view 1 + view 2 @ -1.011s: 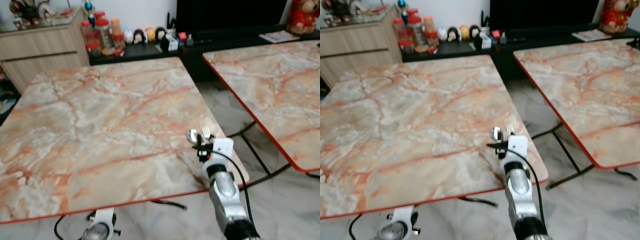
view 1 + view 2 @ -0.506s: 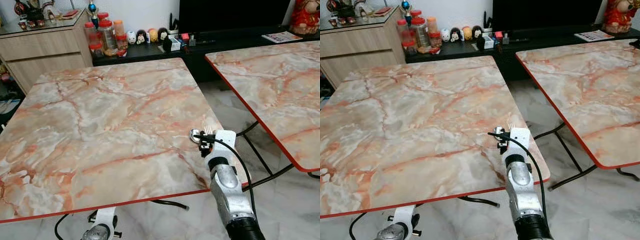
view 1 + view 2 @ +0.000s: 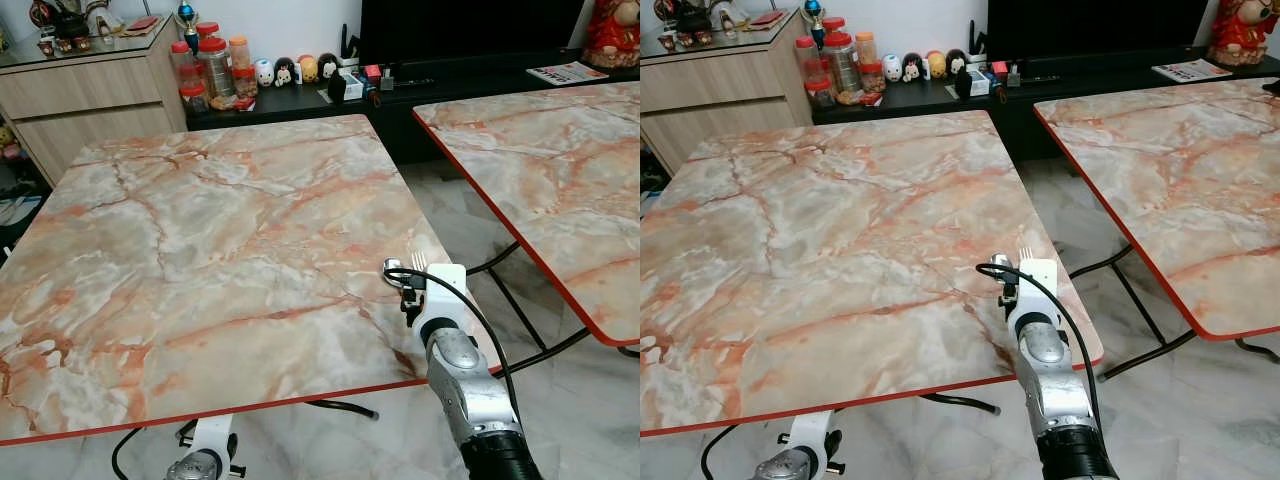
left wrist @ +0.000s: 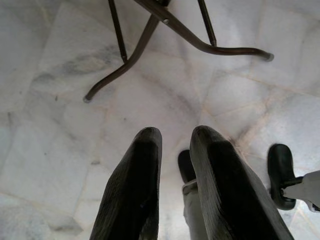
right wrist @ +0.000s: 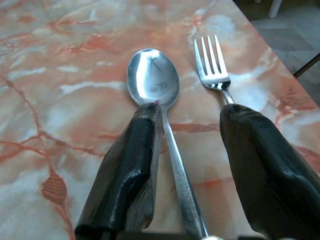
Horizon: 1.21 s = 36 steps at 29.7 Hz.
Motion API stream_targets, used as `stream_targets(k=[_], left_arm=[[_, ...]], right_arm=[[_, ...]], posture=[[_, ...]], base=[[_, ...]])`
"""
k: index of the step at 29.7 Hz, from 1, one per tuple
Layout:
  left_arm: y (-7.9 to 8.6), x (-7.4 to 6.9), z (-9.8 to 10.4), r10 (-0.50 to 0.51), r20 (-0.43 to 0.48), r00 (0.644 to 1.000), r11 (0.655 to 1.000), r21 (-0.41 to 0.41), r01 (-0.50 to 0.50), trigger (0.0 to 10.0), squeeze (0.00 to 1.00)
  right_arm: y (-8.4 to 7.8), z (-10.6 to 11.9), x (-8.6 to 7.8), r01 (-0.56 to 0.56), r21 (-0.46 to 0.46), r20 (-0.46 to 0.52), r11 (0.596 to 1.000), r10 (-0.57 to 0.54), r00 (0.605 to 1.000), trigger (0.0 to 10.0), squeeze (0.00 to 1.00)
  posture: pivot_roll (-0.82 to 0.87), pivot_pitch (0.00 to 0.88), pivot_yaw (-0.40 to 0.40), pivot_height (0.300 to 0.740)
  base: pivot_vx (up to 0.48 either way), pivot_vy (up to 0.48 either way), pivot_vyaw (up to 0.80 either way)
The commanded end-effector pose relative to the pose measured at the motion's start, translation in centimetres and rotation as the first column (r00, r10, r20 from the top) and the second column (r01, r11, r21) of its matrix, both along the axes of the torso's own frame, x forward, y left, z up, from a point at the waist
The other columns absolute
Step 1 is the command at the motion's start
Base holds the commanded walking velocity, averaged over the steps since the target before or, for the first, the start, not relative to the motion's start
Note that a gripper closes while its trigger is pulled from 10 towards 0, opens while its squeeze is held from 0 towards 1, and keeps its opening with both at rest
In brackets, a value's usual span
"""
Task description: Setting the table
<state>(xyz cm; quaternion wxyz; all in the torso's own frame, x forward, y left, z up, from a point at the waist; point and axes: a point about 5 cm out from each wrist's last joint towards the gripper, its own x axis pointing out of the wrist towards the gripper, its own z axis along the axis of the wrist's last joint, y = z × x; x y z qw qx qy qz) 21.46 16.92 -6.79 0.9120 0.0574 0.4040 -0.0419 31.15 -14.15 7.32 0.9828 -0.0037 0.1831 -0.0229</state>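
Right now I have the right gripper [image 5: 187, 135] over the near right corner of the marble table [image 3: 230, 230], fingers spread apart with a clear gap. Between and just ahead of its fingertips lie a spoon [image 5: 154, 82] and a fork [image 5: 212, 67], side by side on the tabletop; the spoon's handle runs back between the fingers, the fork's under the other finger. I cannot tell whether either finger touches them. My left gripper [image 4: 175, 145] hangs below the table edge over the tiled floor [image 4: 55, 145], fingers nearly together and holding nothing.
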Motion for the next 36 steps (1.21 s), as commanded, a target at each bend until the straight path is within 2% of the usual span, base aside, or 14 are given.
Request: stream_targets(k=[1, 10, 22, 36], left_arm=[[0.2, 0.2, 0.1, 0.009, -0.006, 1.000, 1.000, -0.003, -0.009, 10.0, 0.00], [0.1, 0.0, 0.0, 0.011, -0.012, 1.000, 1.000, -0.009, -0.011, 10.0, 0.00], [0.0, 0.0, 0.0, 0.012, -0.014, 1.000, 1.000, -0.011, -0.012, 10.0, 0.00], [0.0, 0.0, -0.1, 0.016, -0.014, 1.000, 1.000, -0.011, -0.016, 10.0, 0.00]], right_arm=[[0.3, 0.4, 0.0, -0.013, -0.004, 0.006, 1.000, 0.013, 1.000, 10.0, 0.00], [0.5, -0.1, 0.1, -0.047, -0.001, -0.035, 0.999, 0.047, 0.998, 10.0, 0.00], [-0.2, 0.5, 1.1, -0.035, -0.015, -0.018, 0.999, 0.035, 0.999, 10.0, 0.00], [0.1, -0.3, 1.7, -0.066, 0.008, -0.046, 0.998, 0.066, 0.997, 10.0, 0.00]], posture=[[-0.03, 0.000, 0.044, 0.740], [-0.03, 0.000, 0.037, 0.740], [-0.03, 0.000, 0.038, 0.740], [-0.02, 0.000, 0.033, 0.740]], base=[[0.000, 0.000, 0.00], [0.000, 0.000, 0.00], [0.000, 0.000, 0.00], [0.000, 0.000, 0.00]])
